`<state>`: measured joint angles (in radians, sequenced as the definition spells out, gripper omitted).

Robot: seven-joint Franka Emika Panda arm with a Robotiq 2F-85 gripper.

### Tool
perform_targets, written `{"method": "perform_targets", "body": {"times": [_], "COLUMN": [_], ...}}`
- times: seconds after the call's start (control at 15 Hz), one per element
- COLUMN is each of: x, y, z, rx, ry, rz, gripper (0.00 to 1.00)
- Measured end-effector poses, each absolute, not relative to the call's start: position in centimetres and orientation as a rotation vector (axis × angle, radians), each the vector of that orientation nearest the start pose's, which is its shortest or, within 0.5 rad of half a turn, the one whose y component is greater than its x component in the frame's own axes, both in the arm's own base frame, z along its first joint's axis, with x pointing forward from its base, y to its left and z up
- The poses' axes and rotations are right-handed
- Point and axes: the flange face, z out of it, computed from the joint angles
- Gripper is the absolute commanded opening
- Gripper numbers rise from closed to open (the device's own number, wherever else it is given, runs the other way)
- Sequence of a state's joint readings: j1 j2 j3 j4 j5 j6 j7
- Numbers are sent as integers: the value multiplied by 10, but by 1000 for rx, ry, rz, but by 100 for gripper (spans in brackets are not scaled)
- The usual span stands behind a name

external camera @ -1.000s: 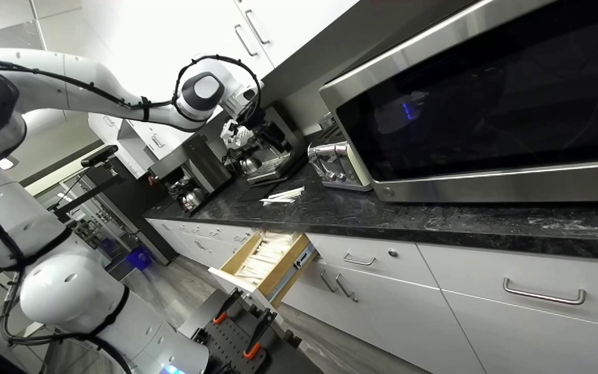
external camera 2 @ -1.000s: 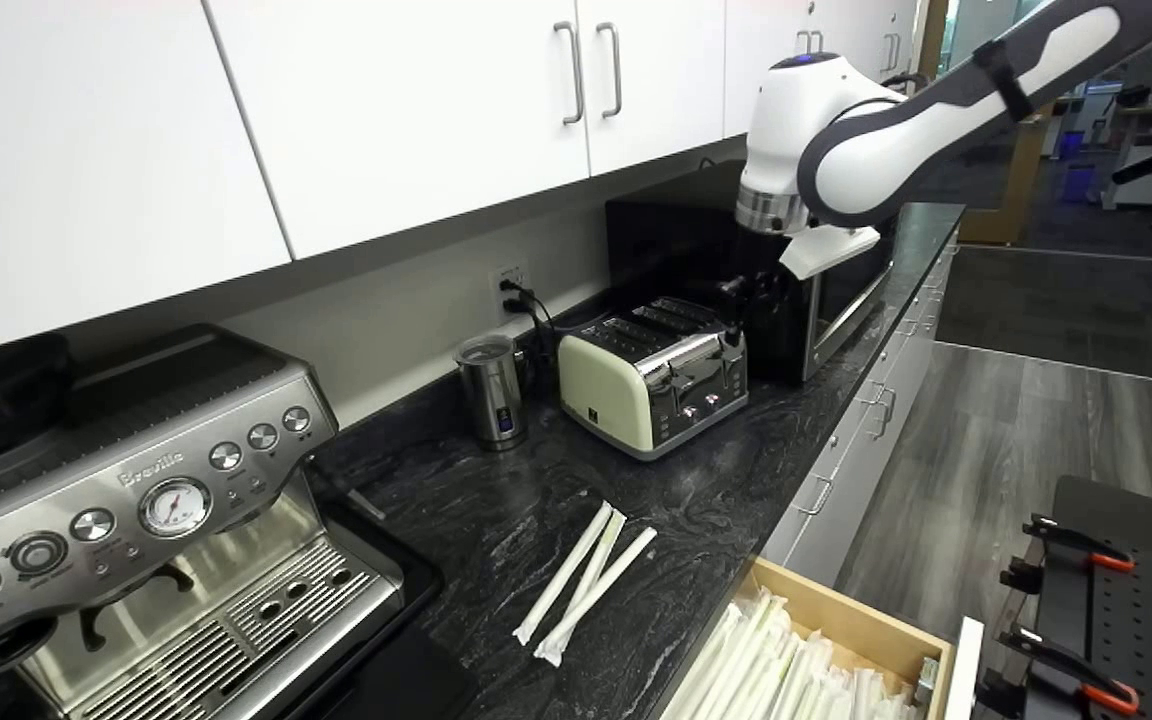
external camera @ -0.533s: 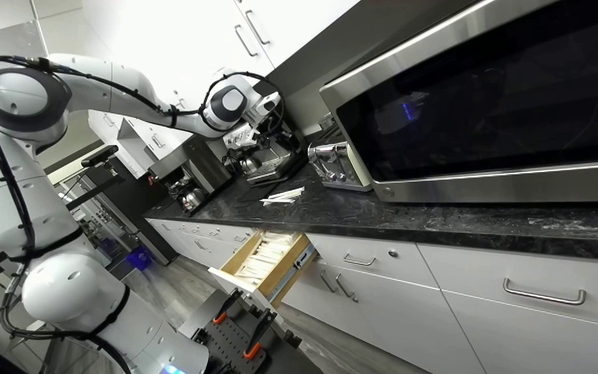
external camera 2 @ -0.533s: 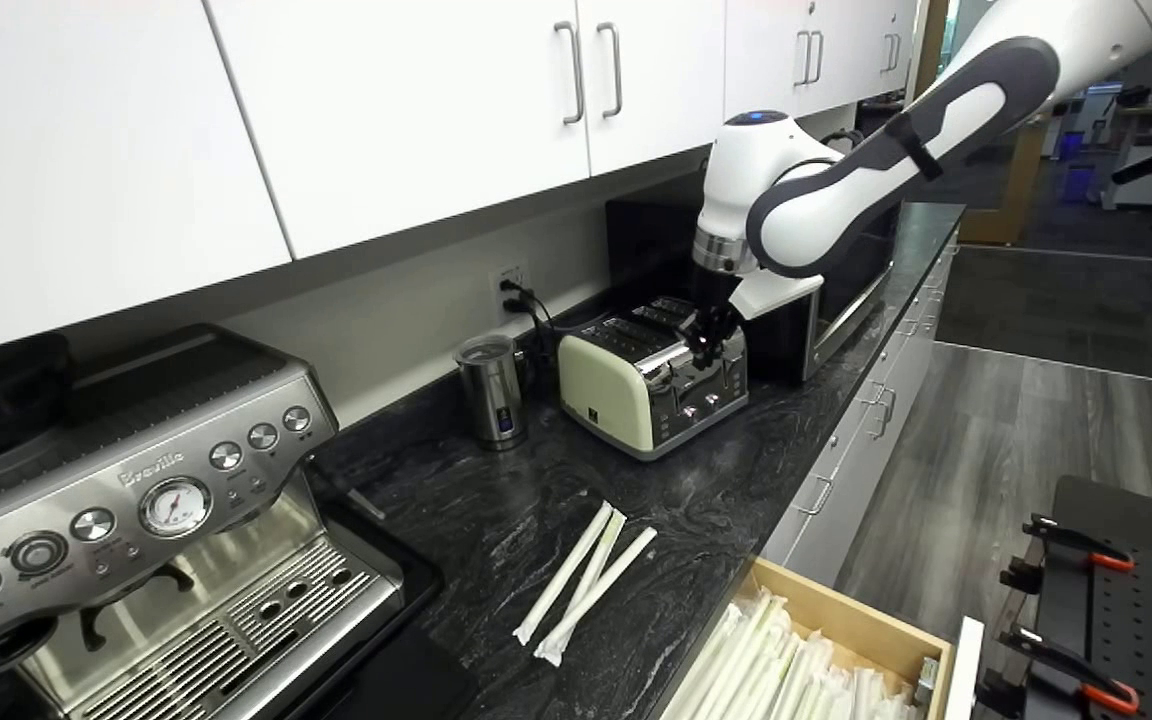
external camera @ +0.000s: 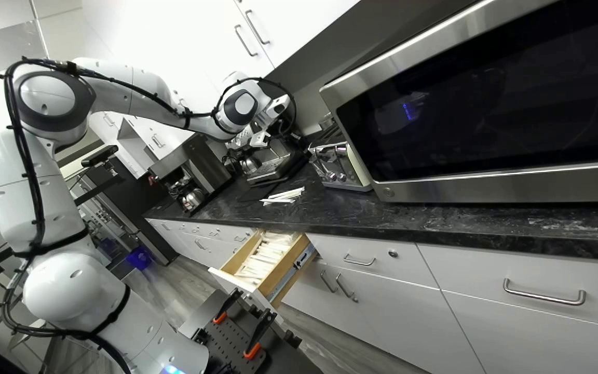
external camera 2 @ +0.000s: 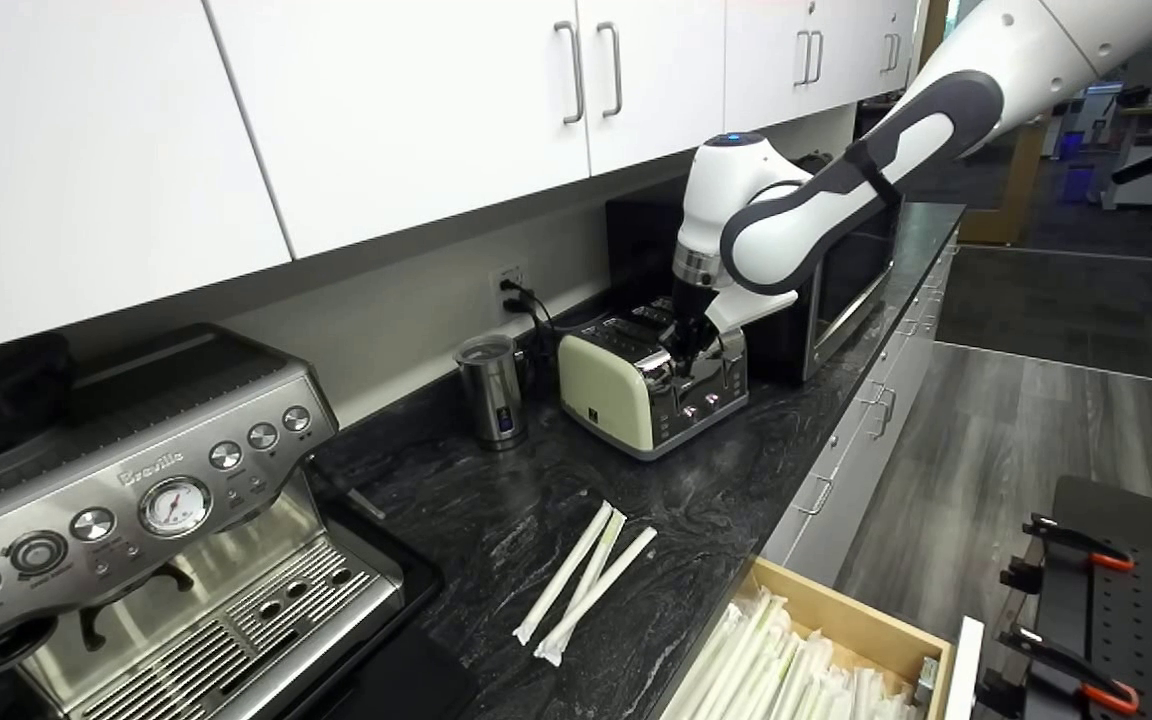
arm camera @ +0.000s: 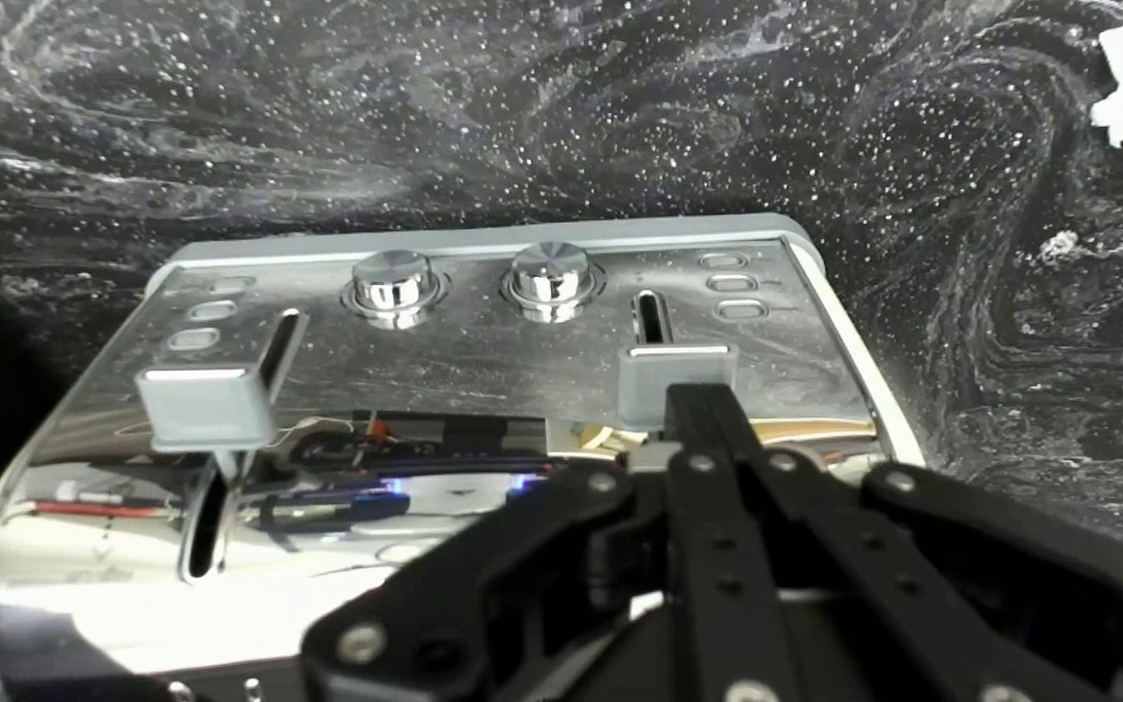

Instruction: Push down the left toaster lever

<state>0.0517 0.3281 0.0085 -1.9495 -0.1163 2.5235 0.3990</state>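
The toaster [external camera 2: 608, 400], with cream sides and a chrome front, stands on the counter in both exterior views. Upside down in the wrist view, its front shows two grey levers and two knobs [arm camera: 550, 278]. My gripper [arm camera: 706, 402] is shut, its fingertips together with nothing between them. They overlap the left toaster lever [arm camera: 641, 380], which lies on the right of that picture; whether they touch it I cannot tell. The right lever [arm camera: 206, 408] stands free of the gripper. In an exterior view the gripper [external camera 2: 684, 360] points down at the near half of the chrome front, covering that lever.
A big steel microwave [external camera: 460, 179] stands close beside the toaster. Nearby are a metal jug [external camera 2: 492, 395], an espresso machine [external camera 2: 186, 420] and several wrapped straws [external camera 2: 608, 580]. Below the counter a drawer [external camera 2: 866, 620] is pulled out. White cabinets [external camera 2: 436, 90] hang above.
The arm has come down from beside the microwave and across the toaster's front to the lever on its near half. Toaster, straws and drawer have stayed in place.
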Motion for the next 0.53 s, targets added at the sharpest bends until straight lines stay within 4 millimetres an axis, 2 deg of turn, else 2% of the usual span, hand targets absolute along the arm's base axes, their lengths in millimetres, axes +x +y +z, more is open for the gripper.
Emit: {"method": "perform_targets", "body": {"times": [0.53], "x": [643], "y": [37], "z": [315], "rx": [-3130], "ry": [402], "rz": [-370], "gripper": [0]}}
